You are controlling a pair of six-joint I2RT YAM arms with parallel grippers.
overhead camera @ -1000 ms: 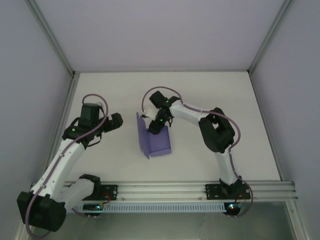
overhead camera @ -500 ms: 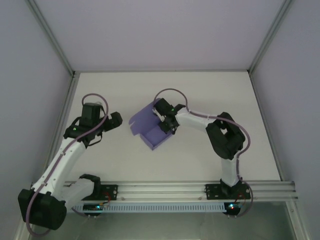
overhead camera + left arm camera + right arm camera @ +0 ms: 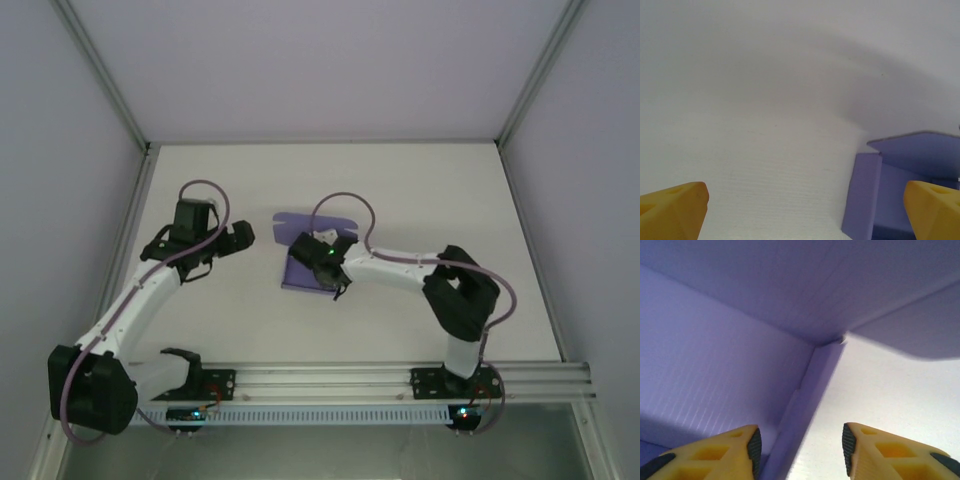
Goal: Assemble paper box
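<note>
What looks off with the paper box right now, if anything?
The paper box is not closed: its far flap sticks out loose past the body, and in the left wrist view it is raised off the table. No tears or crushing visible. The right gripper sits over it, jaws apart.

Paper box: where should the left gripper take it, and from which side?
Probably the upright side wall nearest the left gripper. Approach from that arm's side, open jaws straddling the wall's top edge: it's a thin standing panel with its edge exposed, and the right gripper sits over the other side of the paper box.
</note>
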